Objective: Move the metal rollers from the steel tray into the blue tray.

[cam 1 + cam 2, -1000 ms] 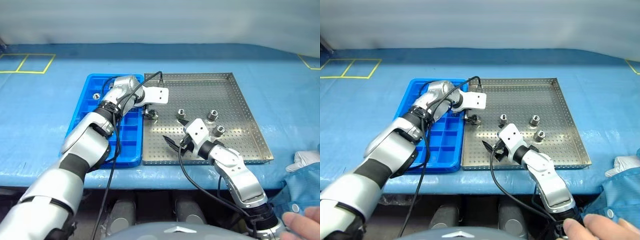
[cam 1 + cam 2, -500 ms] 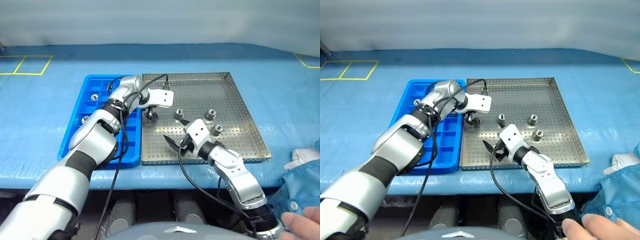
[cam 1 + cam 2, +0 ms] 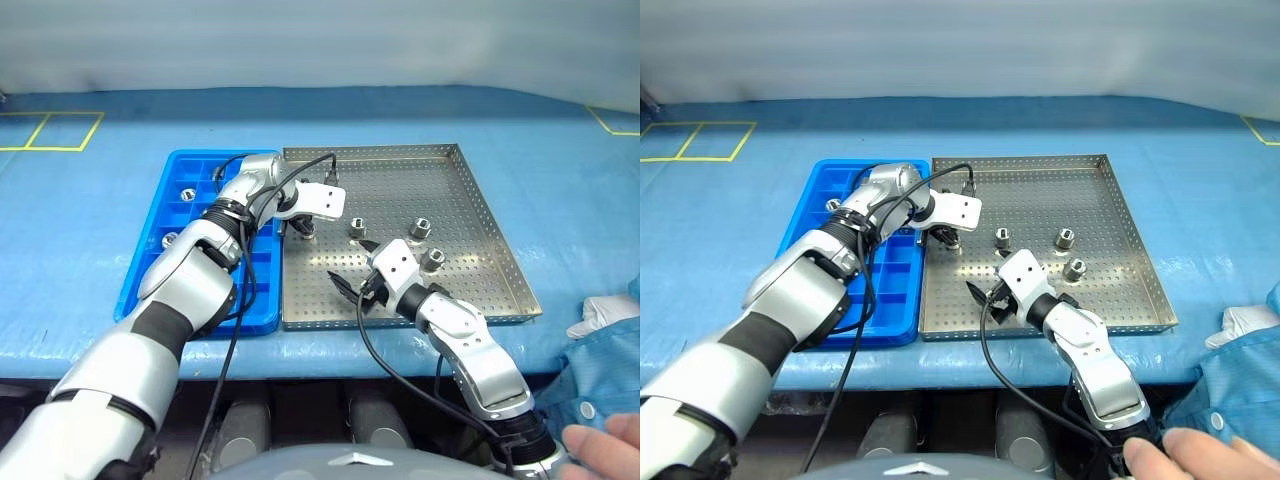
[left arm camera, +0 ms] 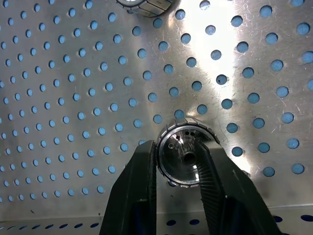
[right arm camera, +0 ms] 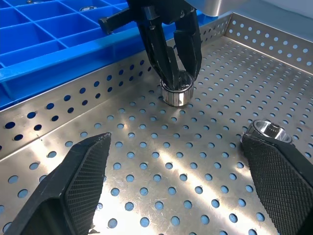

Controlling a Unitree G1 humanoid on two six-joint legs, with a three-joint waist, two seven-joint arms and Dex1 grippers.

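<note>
The left gripper (image 4: 178,169) reaches steeply down into the steel tray (image 3: 470,215), near its rim beside the blue tray (image 3: 160,265), its two black fingers (image 4: 139,186) pressed against either side of a metal roller (image 4: 182,157) that stands on the perforated floor. The right wrist view shows that roller (image 5: 176,91) clasped between the fingers, with its base resting on the metal.

Three more rollers lie farther along the tray floor: one (image 3: 358,228) just past the clasped one, another (image 3: 421,229) towards the middle, and a third (image 3: 435,259) nearer the front rim. At least two rollers already sit in separate compartments of the blue tray, one (image 3: 187,191) near the far end and one (image 3: 170,240) nearer the left wall.

The right gripper (image 3: 354,275) hangs nearly level over the front part of the steel tray, its jaws spread wide with nothing between them. Both trays rest side by side on the blue-covered worktop (image 3: 90,200). A person's hand (image 3: 605,450) shows at the lower right corner.
</note>
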